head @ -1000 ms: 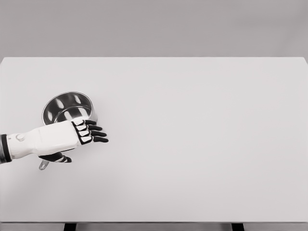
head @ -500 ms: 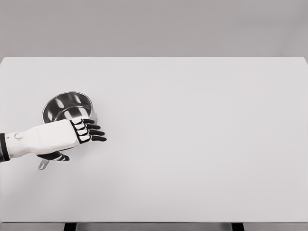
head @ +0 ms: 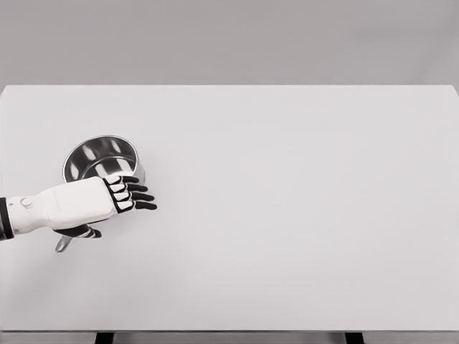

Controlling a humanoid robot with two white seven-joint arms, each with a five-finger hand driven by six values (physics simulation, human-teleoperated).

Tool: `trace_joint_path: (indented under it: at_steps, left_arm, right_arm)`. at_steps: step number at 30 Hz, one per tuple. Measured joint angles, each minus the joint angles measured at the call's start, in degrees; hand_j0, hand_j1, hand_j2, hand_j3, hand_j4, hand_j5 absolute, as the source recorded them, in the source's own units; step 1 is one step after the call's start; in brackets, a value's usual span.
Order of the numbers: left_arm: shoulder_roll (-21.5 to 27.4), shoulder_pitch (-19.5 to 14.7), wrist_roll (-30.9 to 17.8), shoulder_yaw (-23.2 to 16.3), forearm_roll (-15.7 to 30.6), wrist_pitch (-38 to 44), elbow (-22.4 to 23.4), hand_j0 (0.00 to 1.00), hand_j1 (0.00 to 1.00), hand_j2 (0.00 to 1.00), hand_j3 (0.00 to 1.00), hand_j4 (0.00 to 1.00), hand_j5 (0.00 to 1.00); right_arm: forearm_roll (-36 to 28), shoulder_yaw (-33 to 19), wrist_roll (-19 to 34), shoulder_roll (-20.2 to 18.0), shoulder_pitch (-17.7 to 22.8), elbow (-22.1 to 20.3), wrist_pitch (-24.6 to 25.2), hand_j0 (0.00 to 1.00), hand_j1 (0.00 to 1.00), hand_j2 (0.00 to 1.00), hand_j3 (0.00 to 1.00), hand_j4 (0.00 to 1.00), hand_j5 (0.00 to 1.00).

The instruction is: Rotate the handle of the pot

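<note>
A shiny steel pot (head: 99, 156) stands on the left part of the white table (head: 301, 215). Its handle runs toward the lower left, and only the tip of the handle (head: 64, 244) shows below my forearm. My left hand (head: 126, 215) lies across the handle just in front of the pot's near wall. Its dark fingers (head: 138, 196) stretch out to the right, uncurled, and the thumb (head: 87, 232) sits below the palm. Whether the palm touches the handle is hidden. The right arm is out of sight.
The table's front edge runs along the bottom of the picture, with two dark legs showing under it. Behind the table is a plain grey wall.
My left hand has drawn back a little to the left and slightly up. The handle tip has shifted very slightly with it. The pot body stays where it was.
</note>
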Motion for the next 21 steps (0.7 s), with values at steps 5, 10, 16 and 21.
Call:
trace_joint_path:
  at_steps: [5,10,16,21]
  left_arm:
    - [0.06,0.0,0.0,0.44,-0.1,0.0,0.01,1.0,1.0,1.0,1.0,1.0,1.0]
    - [0.58,0.0,0.0,0.73,-0.12,0.0,0.07,1.0,1.0,1.0,1.0,1.0,1.0]
    - [1.06,0.09,0.0,1.07,-0.1,0.0,0.42,1.0,1.0,1.0,1.0,1.0,1.0]
    - [1.18,0.09,0.0,1.15,-0.18,0.0,0.65,1.0,1.0,1.0,1.0,1.0,1.0]
  right_arm:
    - [0.0,0.0,0.01,0.0,0.0,0.0,0.0,1.0,1.0,1.0,1.0,1.0,1.0]
    - [0.0,0.0,0.01,0.0,0.0,0.0,0.0,1.0,1.0,1.0,1.0,1.0,1.0]
    - [0.0,0.0,0.0,0.0,0.0,0.0,0.0,1.0,1.0,1.0,1.0,1.0,1.0]
    - [0.01,0.0,0.0,0.0,0.0,0.0,0.0,1.0,1.0,1.0,1.0,1.0,1.0]
